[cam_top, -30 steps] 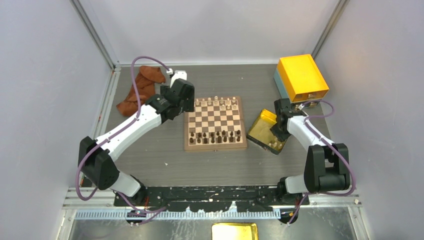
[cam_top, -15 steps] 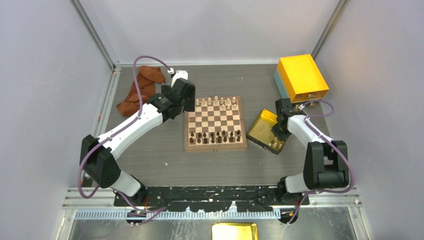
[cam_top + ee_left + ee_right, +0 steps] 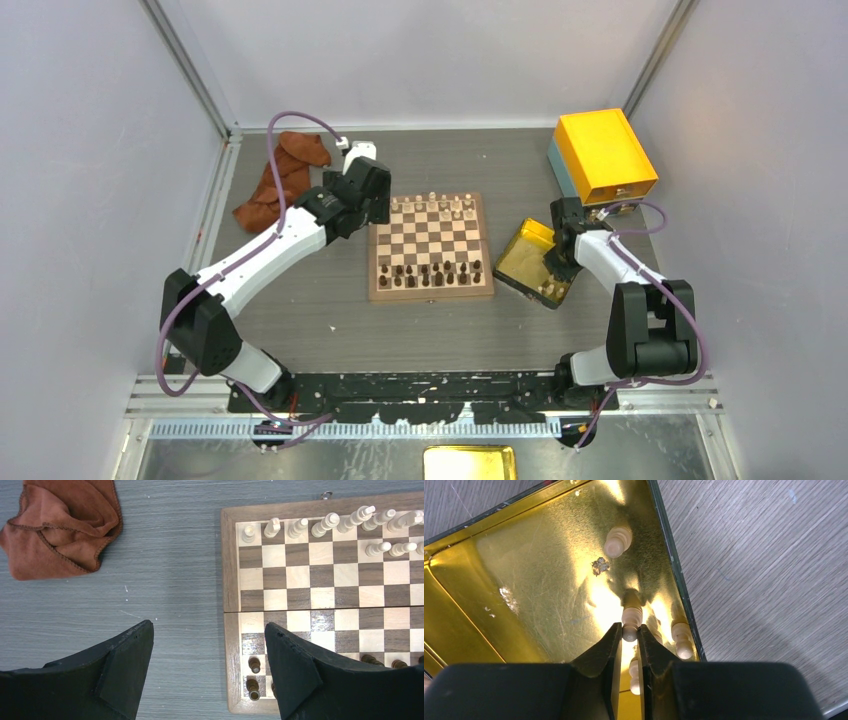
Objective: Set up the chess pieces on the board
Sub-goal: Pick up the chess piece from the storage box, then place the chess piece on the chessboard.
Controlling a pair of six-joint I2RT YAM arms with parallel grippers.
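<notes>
The board (image 3: 432, 293) lies mid-table, cream chess pieces (image 3: 440, 206) along its far rows and dark ones (image 3: 430, 272) along its near rows. My left gripper (image 3: 207, 630) hangs open over the bare table beside the board's left border (image 3: 230, 580), holding nothing; the cream row (image 3: 325, 524) is ahead of it. My right gripper (image 3: 628, 627) is down in the golden tray (image 3: 539, 580), its tips pressed on the round head of a cream pawn (image 3: 631, 616). Four more cream pawns (image 3: 618, 541) (image 3: 682, 639) (image 3: 634, 675) lie in the tray.
An orange-yellow box (image 3: 603, 155) stands at the back right, just behind the tray (image 3: 520, 255). A brown cloth (image 3: 280, 178) is bunched at the back left, also in the left wrist view (image 3: 60, 525). Grey walls close in both sides.
The right gripper's jaws have narrowed onto the pawn in the tray. The left arm has shifted slightly, still open.
</notes>
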